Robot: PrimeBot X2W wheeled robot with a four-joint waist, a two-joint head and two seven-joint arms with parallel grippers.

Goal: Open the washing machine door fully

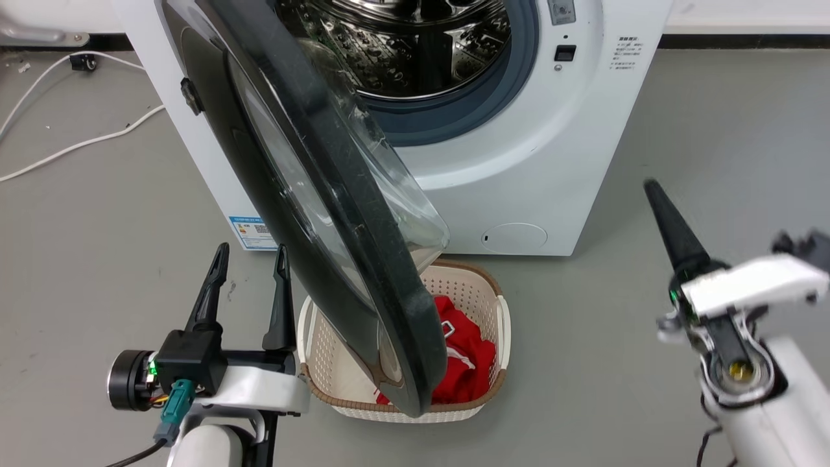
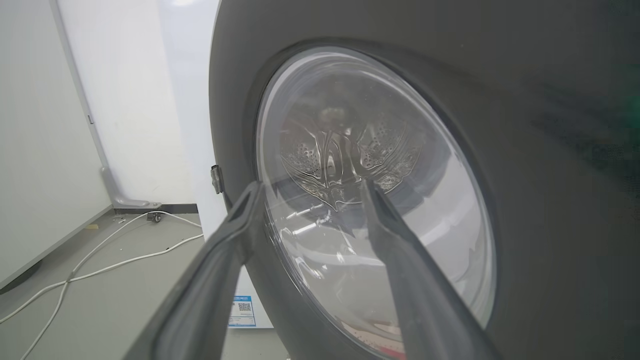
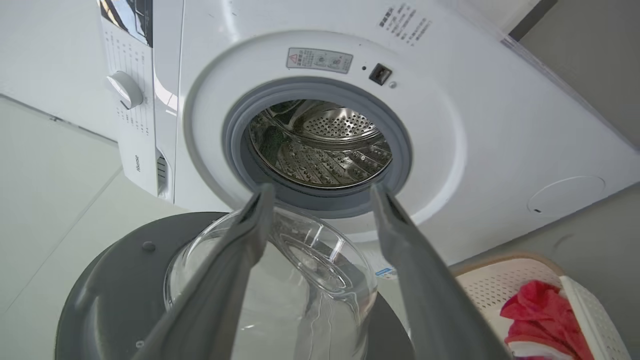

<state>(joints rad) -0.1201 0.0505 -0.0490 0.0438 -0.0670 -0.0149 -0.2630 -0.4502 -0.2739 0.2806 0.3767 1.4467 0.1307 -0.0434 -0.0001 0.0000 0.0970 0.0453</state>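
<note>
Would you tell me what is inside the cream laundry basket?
Red clothing lies in the basket; the washing machine door hides much of its interior from view.

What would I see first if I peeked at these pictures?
The huge shiny black washing machine door, swung out in the middle of the head view with its glass bowl bulging. Behind it the steel drum gleams in the white washing machine, and below, on the floor, a cream basket holds bright red clothes.
</note>
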